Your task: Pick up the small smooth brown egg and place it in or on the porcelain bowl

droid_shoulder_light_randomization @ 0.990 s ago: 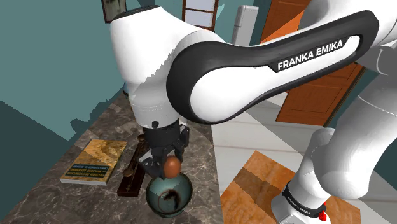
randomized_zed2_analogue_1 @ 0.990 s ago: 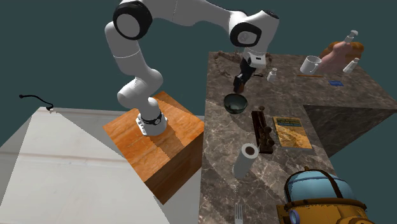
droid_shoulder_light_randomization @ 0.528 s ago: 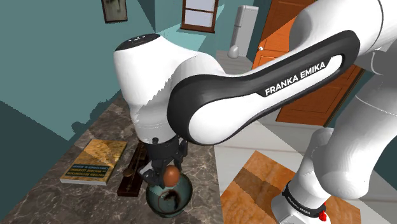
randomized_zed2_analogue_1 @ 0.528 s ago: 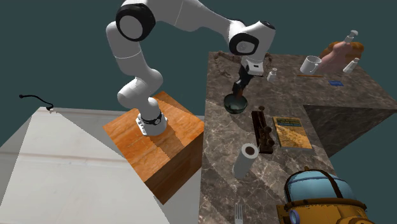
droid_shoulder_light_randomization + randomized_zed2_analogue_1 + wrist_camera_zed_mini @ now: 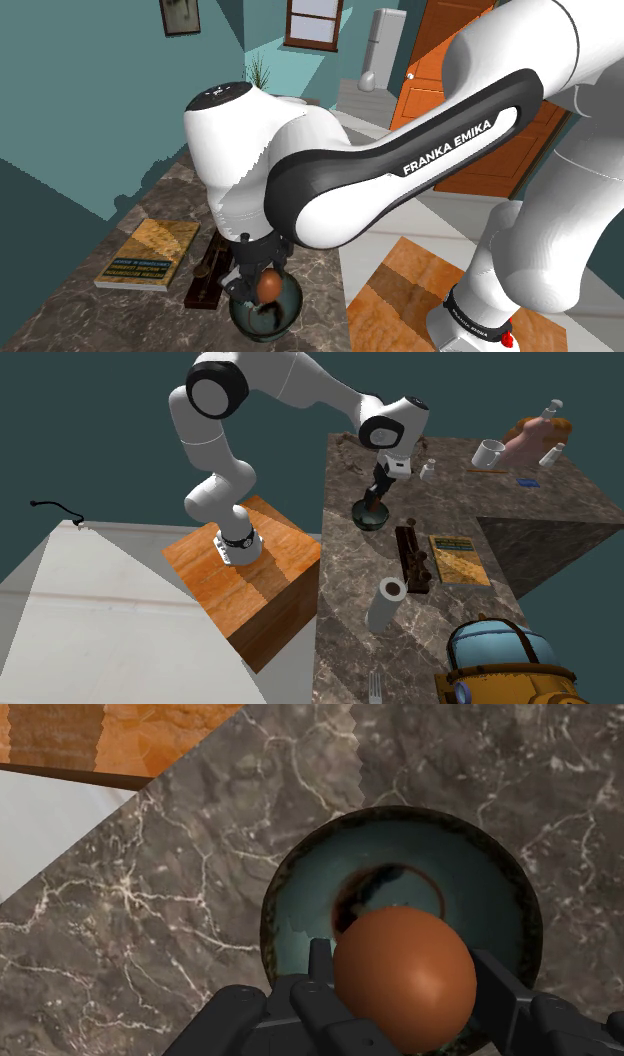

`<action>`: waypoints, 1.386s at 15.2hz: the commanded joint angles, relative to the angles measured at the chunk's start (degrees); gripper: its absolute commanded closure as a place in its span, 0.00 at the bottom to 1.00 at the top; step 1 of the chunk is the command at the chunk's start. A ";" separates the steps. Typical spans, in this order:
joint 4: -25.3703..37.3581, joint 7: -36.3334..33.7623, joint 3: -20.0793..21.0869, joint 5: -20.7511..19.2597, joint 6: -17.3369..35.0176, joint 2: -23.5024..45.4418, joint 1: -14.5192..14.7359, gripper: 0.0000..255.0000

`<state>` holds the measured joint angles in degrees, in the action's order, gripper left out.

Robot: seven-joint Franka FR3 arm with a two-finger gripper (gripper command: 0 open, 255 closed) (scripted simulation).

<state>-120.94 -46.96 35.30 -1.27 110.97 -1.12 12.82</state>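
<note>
A smooth brown egg (image 5: pixel 404 976) sits clasped between my black fingers, held right over the mouth of a dark teal bowl (image 5: pixel 300 904) with a blotchy dark centre. In the shoulder view the egg (image 5: pixel 268 286) hangs just inside the rim of the bowl (image 5: pixel 288 306), with my gripper (image 5: pixel 262 286) shut on it under the big white wrist. From the second exterior view my gripper (image 5: pixel 375 509) reaches down into the bowl (image 5: pixel 370 522) on the marble counter (image 5: pixel 350 602).
A dark wooden rack (image 5: pixel 205 275) and a book (image 5: pixel 150 252) lie beside the bowl at the shoulder view's left. Farther along the counter stand a white roll (image 5: pixel 386 604), a white mug (image 5: pixel 487 453) and a blue-and-yellow object (image 5: pixel 500 662). The counter edge runs close by the bowl.
My gripper has come down with the egg, from just above the bowl to level with its rim. The fingers have stayed shut on the egg.
</note>
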 commanded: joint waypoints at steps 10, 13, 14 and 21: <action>0.00 -0.02 0.00 -0.02 0.04 0.03 0.00 0.00; 5.03 0.41 -0.05 0.53 -5.71 -0.86 -0.01 0.00; 6.47 0.45 -0.05 0.59 -7.23 -0.95 -0.01 0.00; 6.47 0.45 -0.05 0.59 -7.23 -0.95 -0.01 0.00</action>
<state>-114.48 -46.51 35.25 -0.68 103.76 -2.07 12.81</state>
